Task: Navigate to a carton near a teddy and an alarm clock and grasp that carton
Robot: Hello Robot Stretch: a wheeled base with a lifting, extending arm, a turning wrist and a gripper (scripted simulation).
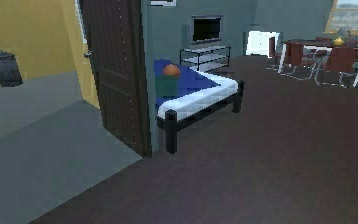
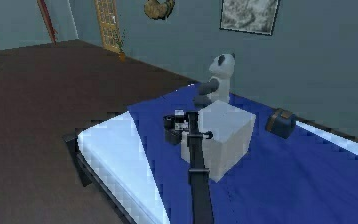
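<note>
"On the bed (image 2: 112,150), what is that pale box?"

"That is the carton (image 2: 230,142). It stands on the blue cover (image 2: 317,185), near the middle of the arm side view."

"Who sits behind it?"

"A teddy (image 2: 218,80), white and grey. It sits upright just past the carton's far side. Right of them both, a small dark thing (image 2: 280,120) lies on the blue cover. It is near the carton but apart from it."

"Where is the robot's hand?"

"The arm (image 2: 197,185) comes up from the bottom edge. Its gripper (image 2: 171,128) is at the carton's left side. I cannot tell if it touches the carton, and I cannot tell if it holds anything."

"What hangs on the wall?"

"A picture (image 2: 249,14) hangs far up on the right. A round brown thing (image 2: 159,8) hangs left of it."

"And looking ahead?"

"A dark door (image 1: 117,70) stands near, left of the middle, and the bed's near end is right of it. Far off, a TV (image 1: 207,28) sits on a stand (image 1: 209,55). A table (image 1: 315,43) with chairs (image 1: 342,65) is at the far right, and a dark bin (image 1: 5,68) stands at the far left."
</note>
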